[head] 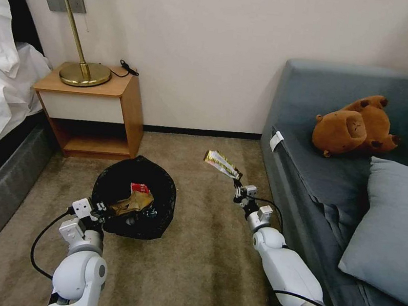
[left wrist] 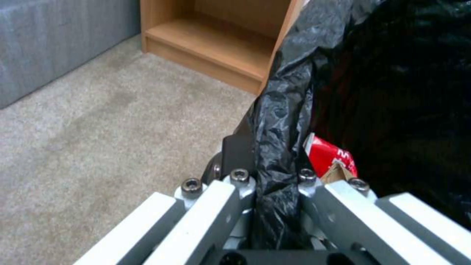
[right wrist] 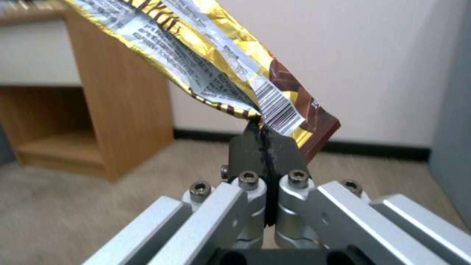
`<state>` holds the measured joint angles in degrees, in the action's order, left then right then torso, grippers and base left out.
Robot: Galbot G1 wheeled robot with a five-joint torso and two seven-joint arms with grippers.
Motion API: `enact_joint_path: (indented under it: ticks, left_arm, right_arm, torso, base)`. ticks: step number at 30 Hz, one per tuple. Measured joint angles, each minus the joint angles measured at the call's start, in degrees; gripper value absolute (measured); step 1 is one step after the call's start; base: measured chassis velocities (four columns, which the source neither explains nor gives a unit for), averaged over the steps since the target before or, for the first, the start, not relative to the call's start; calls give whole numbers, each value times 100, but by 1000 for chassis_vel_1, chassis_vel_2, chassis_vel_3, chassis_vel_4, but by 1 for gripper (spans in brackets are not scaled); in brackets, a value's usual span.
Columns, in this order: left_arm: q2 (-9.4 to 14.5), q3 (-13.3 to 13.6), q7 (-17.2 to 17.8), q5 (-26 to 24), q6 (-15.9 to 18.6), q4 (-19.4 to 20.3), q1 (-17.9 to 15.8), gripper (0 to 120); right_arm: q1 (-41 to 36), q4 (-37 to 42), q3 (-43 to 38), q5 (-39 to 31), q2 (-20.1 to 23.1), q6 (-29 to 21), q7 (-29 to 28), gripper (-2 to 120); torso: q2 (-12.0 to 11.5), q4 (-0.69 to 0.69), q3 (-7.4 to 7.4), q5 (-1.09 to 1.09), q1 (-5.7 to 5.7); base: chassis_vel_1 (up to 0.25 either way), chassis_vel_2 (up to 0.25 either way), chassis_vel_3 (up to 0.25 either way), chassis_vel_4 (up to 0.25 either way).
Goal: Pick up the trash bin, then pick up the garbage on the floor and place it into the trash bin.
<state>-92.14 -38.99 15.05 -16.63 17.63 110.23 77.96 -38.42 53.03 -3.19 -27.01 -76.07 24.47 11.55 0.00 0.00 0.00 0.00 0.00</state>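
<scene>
The trash bin (head: 135, 197), lined with a crinkly black bag, hangs just over the carpet at centre left. My left gripper (head: 101, 208) is shut on its bagged rim (left wrist: 282, 154). Inside the bin lie a red-white snack wrapper (head: 140, 188) and crumpled brown paper (head: 129, 205); the red wrapper (left wrist: 329, 156) also shows beside the rim in the left wrist view. My right gripper (head: 237, 177) is shut on a gold and brown wrapper (head: 221, 163), held in the air to the right of the bin. In the right wrist view that wrapper (right wrist: 216, 62) fans out from the closed fingertips (right wrist: 282, 154).
A wooden nightstand (head: 96, 111) with a brass lamp (head: 83, 73) stands behind the bin. A bed (head: 3, 100) borders the left side. A grey sofa (head: 337, 188) with a plush toy (head: 354, 126) and a cushion (head: 394, 228) runs along the right. Carpet lies open between them.
</scene>
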Motion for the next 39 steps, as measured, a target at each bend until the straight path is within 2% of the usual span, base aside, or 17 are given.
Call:
enact_joint_path:
  ticks: [1, 3, 5, 6, 16, 21, 33, 39]
  left_arm:
    - [0, 0, 0, 0, 0, 0, 0, 1]
    - [0, 24, 15, 2, 19, -19, -1, 1]
    - [0, 25, 18, 1, 22, -23, -3, 1]
    - [0, 25, 32, -21, 35, -30, -21, 1]
    - [0, 2, 63, -104, 75, -70, -96, 1]
    - [0, 22, 69, -104, 75, -145, -150, 1]
    - [0, 66, 91, -73, 64, -210, -223, 1]
    - [0, 67, 123, -121, 63, -215, -202, 1]
  right_arm:
    - [0, 0, 0, 0, 0, 0, 0, 0]
    - [-108, 635, 187, -3, 59, -126, -174, 0]
    - [-130, 793, 242, -3, 70, -162, -208, 0]
    - [-168, 1128, 358, -2, 85, -238, -279, 0]
    - [-169, 2123, 863, 10, 170, -455, -551, 0]
    - [-103, 2628, 1392, 32, 315, -604, -732, 0]
    - [-48, 3024, 2414, 76, 257, -822, -1175, 0]
    - [29, 3043, 2906, -204, 188, -997, -1415, 0]
  torso:
    - [0, 0, 0, 0, 0]
    - [0, -1, 0, 0, 0]
    - [0, -1, 0, 0, 0]
    - [0, 0, 0, -1, 0]
    - [0, 0, 0, -1, 0]
    - [0, 0, 0, -1, 0]
    - [0, 0, 0, 0, 0]
    - [0, 0, 0, -1, 0]
  base:
    - [0, 0, 0, 0]
    - [0, 0, 0, 0]
    - [0, 0, 0, 0]
    - [0, 0, 0, 0]
    - [0, 0, 0, 0]
    - [0, 0, 0, 0]
    - [0, 0, 0, 0]
    - [0, 0, 0, 0]
